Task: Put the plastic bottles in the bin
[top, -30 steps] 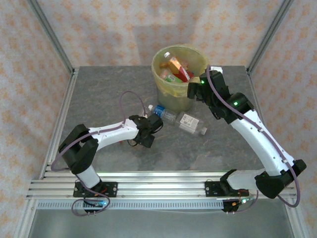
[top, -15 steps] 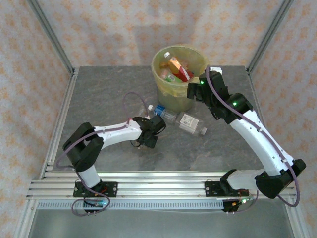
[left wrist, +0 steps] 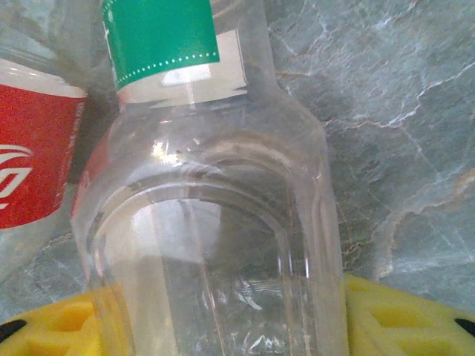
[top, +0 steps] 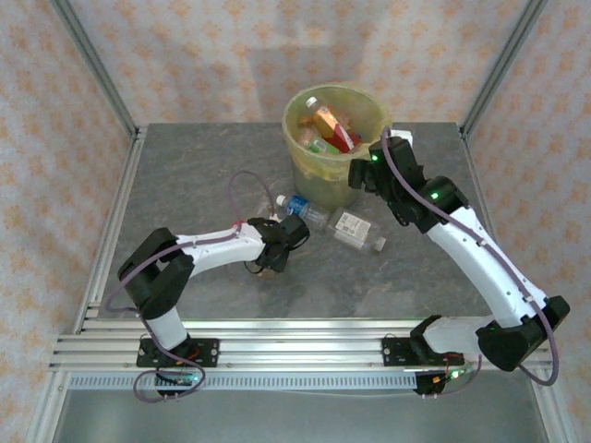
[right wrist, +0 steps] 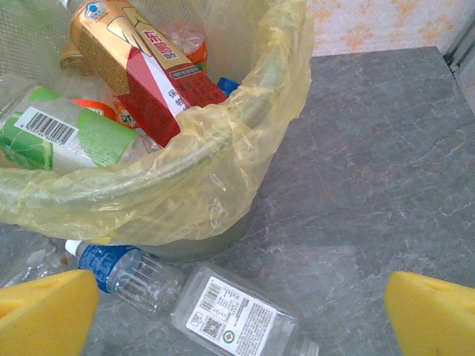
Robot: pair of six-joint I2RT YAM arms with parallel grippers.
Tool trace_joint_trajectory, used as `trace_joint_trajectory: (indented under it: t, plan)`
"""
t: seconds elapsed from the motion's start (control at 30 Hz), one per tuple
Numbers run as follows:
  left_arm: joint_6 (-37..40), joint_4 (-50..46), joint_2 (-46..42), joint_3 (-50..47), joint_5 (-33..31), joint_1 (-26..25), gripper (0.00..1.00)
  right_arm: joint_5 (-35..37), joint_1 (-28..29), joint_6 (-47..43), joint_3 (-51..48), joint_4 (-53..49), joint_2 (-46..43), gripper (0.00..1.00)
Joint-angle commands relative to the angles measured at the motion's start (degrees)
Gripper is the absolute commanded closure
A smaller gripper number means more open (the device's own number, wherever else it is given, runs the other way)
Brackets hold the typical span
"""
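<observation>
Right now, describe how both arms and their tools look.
Both the left arm and right arm are white tubular links with black joints and black wrists. A purplish cable loops along each. Green lights glow on the right arm. The left tool and right tool carry yellow pads.

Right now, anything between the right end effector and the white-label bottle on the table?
Nothing visible. The right end effector hangs open by the bin; the white-label bottle lies uncovered below it, the blue-label bottle beside it.
</observation>
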Motion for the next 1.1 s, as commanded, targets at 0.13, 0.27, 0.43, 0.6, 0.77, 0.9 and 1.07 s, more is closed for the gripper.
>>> trace_joint_trajectory:
  t: [0.13, 0.27, 0.43, 0.6, 0.77, 0.9, 1.07]
  plan:
    - [-2.8, -2.9, -11.4, -1.8, 0.1, -0.5, 0.55, 1.1, -0.2, 1.6, -1.4, 1.4, -2.8, 0.01]
    - [-2.8, -5.2, -17.2, -1.2, -1.6, -0.7, 0.56, 1.4, -0.2, 1.8, -1.7, 1.8, -3.8, 0.01]
    - [-3.5, -6.5, -24.8, 3.0, -4.9, -0.7, 0.57, 2.4, -0.2, 2.2, -2.5, 2.6, -5.5, 0.01]
    - [0.8, 0.2, -26.6, 11.5, -6.3, -0.6, 0.57, 5.5, -0.2, 3.2, -3.9, 3.5, -7.5, 0.01]
    - [3.4, 9.2, -21.0, 22.9, -3.1, -0.5, 0.57, 7.3, -0.2, 3.3, -4.1, 3.3, -9.0, 0.01]
    - [3.8, 11.8, -12.4, 35.6, -1.5, -0.4, 0.56, 8.6, -0.2, 3.7, -4.1, 2.8, -10.3, 0.01]
    - [2.2, 11.3, -0.5, 51.1, -2.0, 0.0, 0.55, 11.1, -0.2, 4.3, -5.2, 2.8, -12.6, 0.01]
